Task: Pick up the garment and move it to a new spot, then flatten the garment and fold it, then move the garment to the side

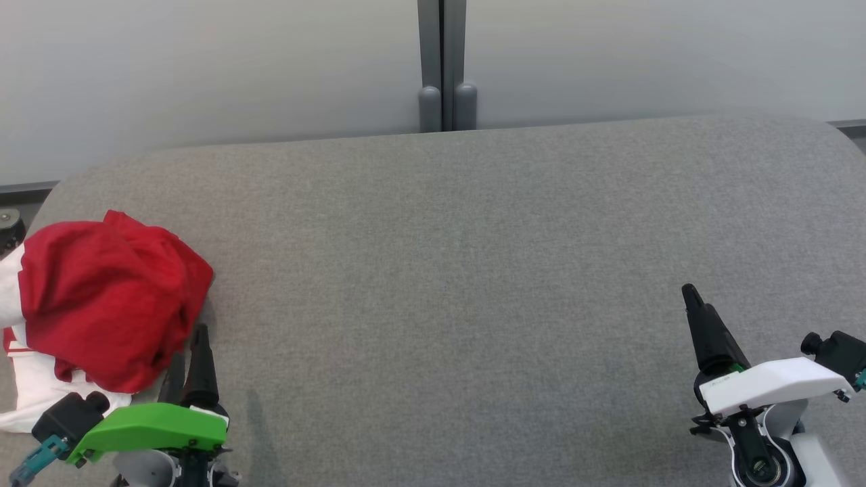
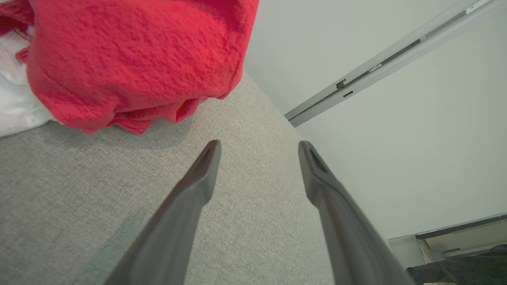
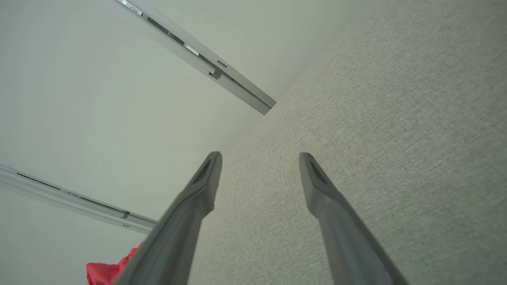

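Left gripper (image 1: 187,346), under its green cover (image 1: 152,426), sits at the lower left of the head view; its two dark fingers stand wide apart with nothing between them, and they point at the near right edge of the garment (image 1: 108,291); the left wrist view shows bare grey cloth between the fingertips and the red fabric, so they are near it but not touching. Right gripper (image 3: 259,156), under a white cover (image 1: 771,382), is at the lower right, well apart from the garment; its fingers are also spread wide and hold nothing, with only the grey surface beneath them. The garment lies crumpled in a heap at the left end of the grey fabric-covered table (image 1: 473,270); a red part is bunched on top and a white part with red trim lies under it at the near left. Behind the table stands a pale wall with a grey post (image 1: 442,67) at its middle.
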You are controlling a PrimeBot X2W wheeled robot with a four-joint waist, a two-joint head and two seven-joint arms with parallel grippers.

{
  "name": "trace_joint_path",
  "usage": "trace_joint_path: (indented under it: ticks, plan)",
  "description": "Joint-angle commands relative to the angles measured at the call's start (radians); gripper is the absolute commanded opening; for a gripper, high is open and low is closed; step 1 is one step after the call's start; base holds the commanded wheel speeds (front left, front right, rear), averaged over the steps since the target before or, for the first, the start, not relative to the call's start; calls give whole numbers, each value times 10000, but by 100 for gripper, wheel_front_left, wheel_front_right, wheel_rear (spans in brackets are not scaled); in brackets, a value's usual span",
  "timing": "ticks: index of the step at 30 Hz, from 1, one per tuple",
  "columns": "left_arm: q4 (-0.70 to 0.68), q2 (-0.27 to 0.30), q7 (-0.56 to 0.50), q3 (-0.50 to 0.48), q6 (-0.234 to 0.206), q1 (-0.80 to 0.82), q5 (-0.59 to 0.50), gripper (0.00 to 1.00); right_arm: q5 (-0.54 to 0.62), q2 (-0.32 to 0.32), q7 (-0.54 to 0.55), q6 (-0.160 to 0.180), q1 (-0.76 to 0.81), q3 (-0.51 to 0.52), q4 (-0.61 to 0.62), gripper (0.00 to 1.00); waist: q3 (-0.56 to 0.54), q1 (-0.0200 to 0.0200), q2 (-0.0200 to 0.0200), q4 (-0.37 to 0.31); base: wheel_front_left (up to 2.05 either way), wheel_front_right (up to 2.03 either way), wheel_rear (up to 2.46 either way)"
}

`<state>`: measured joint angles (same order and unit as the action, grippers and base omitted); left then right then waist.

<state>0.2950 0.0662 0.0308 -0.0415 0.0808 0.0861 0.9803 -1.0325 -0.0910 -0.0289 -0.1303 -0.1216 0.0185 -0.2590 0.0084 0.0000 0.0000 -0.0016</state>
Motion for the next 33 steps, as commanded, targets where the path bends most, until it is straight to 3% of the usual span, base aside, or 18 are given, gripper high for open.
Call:
trace_joint_path:
  ticks: [1,33]
  plan:
    - [-72,157,111,44,-58,299,-435,100,420,-129,-119,-3,-202,-32,176,100,0,0,0,-5,0,0,0]
    - [-318,989,1103,1713,-922,346,-4666,100,5110,-123,-1117,-5,-120,-112,158,100,72,0,0,-63,0,0,0]
